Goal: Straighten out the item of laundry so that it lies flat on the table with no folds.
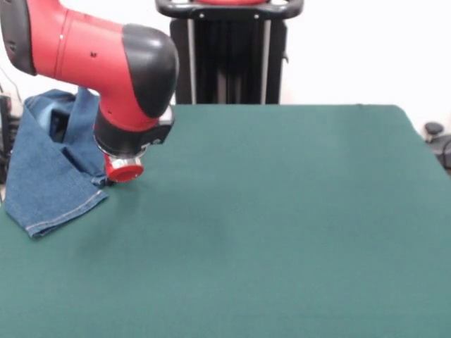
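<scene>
Denim jeans [53, 169] lie bunched at the worktop [282, 225] edge, one leg extending toward the camera. The tool [125, 169] sits just beside them; its finger state cannot be determined.

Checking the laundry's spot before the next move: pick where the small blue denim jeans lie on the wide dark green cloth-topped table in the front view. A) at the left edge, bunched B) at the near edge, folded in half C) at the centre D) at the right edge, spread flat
A: the small blue denim jeans lie bunched at the left edge of the dark green table, beside the red and black arm.
</scene>
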Robot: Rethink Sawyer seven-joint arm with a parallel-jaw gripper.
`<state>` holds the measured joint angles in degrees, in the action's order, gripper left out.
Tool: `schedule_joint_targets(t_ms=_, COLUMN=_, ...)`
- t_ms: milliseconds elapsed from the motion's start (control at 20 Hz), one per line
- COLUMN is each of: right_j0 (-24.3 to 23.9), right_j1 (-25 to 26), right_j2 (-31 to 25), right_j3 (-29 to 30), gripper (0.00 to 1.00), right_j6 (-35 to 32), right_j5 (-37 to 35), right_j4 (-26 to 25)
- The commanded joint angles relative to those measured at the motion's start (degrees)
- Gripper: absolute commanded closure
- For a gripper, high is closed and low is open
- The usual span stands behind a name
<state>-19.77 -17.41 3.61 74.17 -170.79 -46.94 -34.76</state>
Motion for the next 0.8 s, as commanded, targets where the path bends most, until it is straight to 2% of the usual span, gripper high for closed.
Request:
schedule_joint_targets(t_ms=50, right_j0=4.41, right_j1=13.13, right_j2=-4.81, right_j3=-8.07, gripper=1.00, right_j6=-17.34, right_j5=14.14, right_j4=6.61)
schedule_joint_targets(t_ms=600, right_j0=6.66, right_j1=14.65, right_j2=-1.72, right_j3=-9.73, gripper=1.00, right_j6=-20.33, right_j5=13.93, right_j4=14.47)
schedule_joint_targets(t_ms=800, right_j0=7.56, right_j1=15.69, right_j2=-0.49, right_j3=-9.72, gripper=1.00, right_j6=-24.37, right_j5=17.22, right_j4=19.04)
